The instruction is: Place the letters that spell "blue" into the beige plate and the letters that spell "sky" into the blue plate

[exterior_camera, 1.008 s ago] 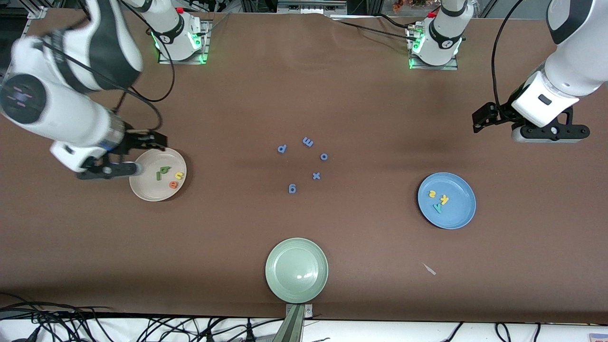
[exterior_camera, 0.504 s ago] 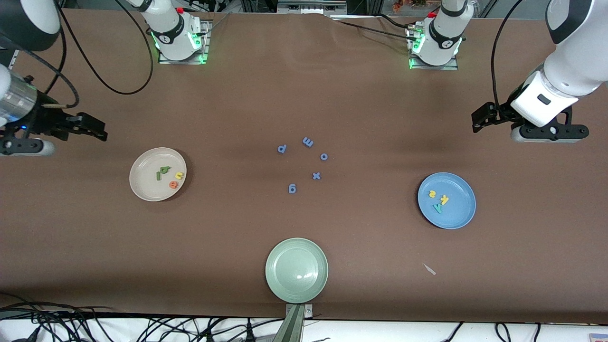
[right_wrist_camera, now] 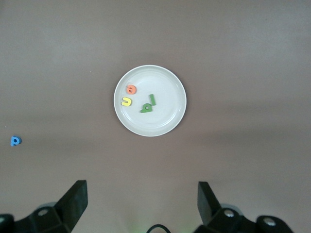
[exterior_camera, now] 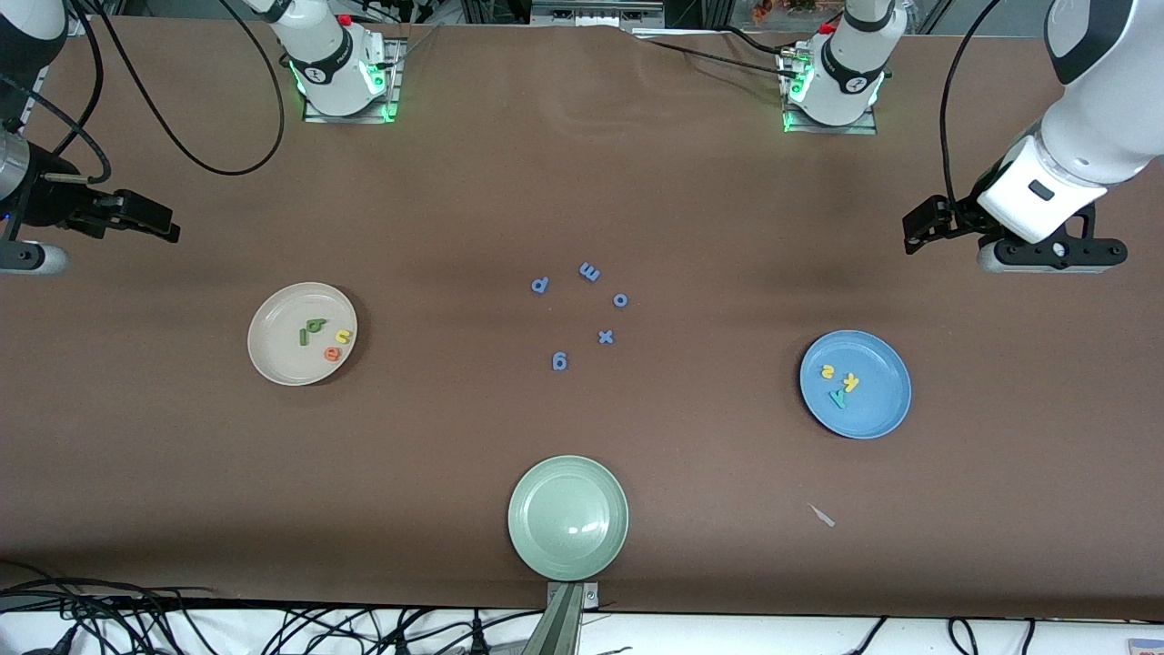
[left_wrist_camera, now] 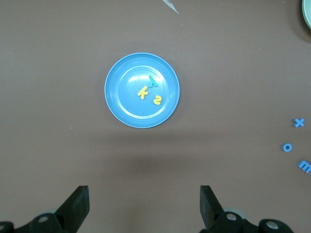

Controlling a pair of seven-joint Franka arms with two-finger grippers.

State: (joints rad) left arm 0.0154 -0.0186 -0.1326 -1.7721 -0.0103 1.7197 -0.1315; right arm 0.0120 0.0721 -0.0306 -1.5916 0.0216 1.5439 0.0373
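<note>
The beige plate [exterior_camera: 277, 355] lies toward the right arm's end of the table and holds the green "b" [exterior_camera: 316, 325], green "l" [exterior_camera: 303, 337], yellow "u" [exterior_camera: 343, 336] and orange "e" [exterior_camera: 332, 353]. The blue plate [exterior_camera: 880, 407] lies toward the left arm's end with the yellow "s" [exterior_camera: 827, 371], yellow "k" [exterior_camera: 851, 381] and teal "y" [exterior_camera: 838, 398] in it. My right gripper [exterior_camera: 23, 257] hangs open and empty over bare table at its end. Over bare table at the other end, my left gripper [exterior_camera: 1053, 256] is also open and empty. Each wrist view looks down on its plate, the beige plate [right_wrist_camera: 167, 121] and the blue plate [left_wrist_camera: 124, 104].
Several blue-purple letters [exterior_camera: 589, 271] lie scattered at mid-table. An empty pale green plate [exterior_camera: 568, 518] sits near the front edge. A small white scrap [exterior_camera: 823, 516] lies nearer the front camera than the blue plate. Cables run along the front edge.
My right arm has swung away from over the beige plate out to its end of the table. The left arm, the plates and the letters have stayed put.
</note>
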